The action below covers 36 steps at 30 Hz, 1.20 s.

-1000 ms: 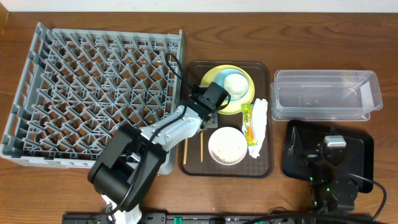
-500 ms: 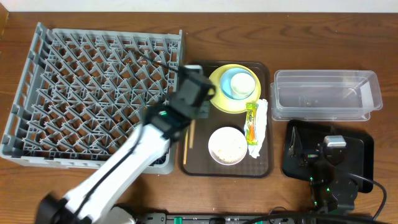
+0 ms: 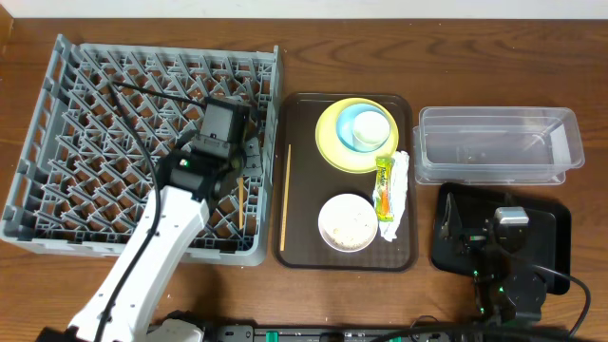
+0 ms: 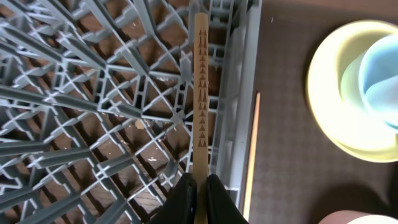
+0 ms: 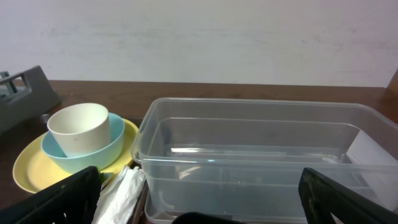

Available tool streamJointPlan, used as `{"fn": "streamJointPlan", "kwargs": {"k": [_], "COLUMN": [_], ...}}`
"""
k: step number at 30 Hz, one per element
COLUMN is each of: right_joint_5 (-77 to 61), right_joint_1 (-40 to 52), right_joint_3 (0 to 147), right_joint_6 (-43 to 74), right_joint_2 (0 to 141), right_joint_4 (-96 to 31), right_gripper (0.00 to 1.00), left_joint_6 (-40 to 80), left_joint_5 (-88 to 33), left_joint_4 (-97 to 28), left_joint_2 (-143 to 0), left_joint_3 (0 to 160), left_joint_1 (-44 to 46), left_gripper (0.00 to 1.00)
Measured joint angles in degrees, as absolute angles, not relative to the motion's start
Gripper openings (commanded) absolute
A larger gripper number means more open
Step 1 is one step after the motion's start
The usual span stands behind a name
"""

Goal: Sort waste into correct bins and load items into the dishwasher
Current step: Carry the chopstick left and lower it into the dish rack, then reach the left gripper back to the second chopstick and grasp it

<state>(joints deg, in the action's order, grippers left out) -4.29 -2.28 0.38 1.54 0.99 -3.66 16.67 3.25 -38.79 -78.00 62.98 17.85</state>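
Left wrist: left jaws pinch chopstick at near end, over rack, just inside its wall. Light, stiff, smooth wood; end grip likely lets it pivot, mid-shaft hold steadier. Second chopstick lies on brown tray. Right jaws spread.

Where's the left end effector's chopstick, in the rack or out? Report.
Held over the dish rack, unreleased: left end effector is shut on the chopstick above its lattice.
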Motion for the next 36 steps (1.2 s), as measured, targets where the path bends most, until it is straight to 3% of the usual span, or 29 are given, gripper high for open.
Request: {"fn": "streamJointPlan", "kwargs": {"k": [14, 16, 17, 22, 27, 32, 36], "right_joint_5": [-4.29, -4.29, -4.29, -4.29, -4.29, -4.29, -4.29], "right_joint_1": [-2.28, -2.28, -2.28, -2.28, -2.28, -2.28, -2.28], "right_joint_3": [0.38, 0.38, 0.38, 0.38, 0.38, 0.38, 0.38], "right_joint_6": [1.54, 1.54, 1.54, 1.54, 1.54, 1.54, 1.54], "right_joint_2": [0.99, 0.99, 0.99, 0.99, 0.99, 0.99, 0.99], "right_joint_4": [-3.66, -3.66, -3.66, -3.66, -3.66, -3.68, -3.66], "right_gripper": [0.99, 0.99, 0.99, 0.99, 0.99, 0.99, 0.99], "left_joint_6": [14.72, 14.63, 14.28, 14.11, 14.11, 14.41, 15.31], "left_joint_5": [0.97, 0.78, 0.75, 0.34, 0.32, -0.47, -2.79], "left_joint_4": [-36.18, -35.94, -35.79, -35.46, -35.46, -35.81, -37.85], "left_joint_2": [-88.44, -88.53, -88.53, -88.53, -88.38, -85.17, -79.99], "left_joint_3": [62.98, 62.98, 62.98, 62.98, 62.98, 62.98, 63.07], "left_joint_1": [16.64, 16.64, 16.64, 16.64, 16.64, 16.8, 18.55], "left_gripper": [0.08, 0.17, 0.3, 0.39, 0.38, 0.23, 0.21]}}
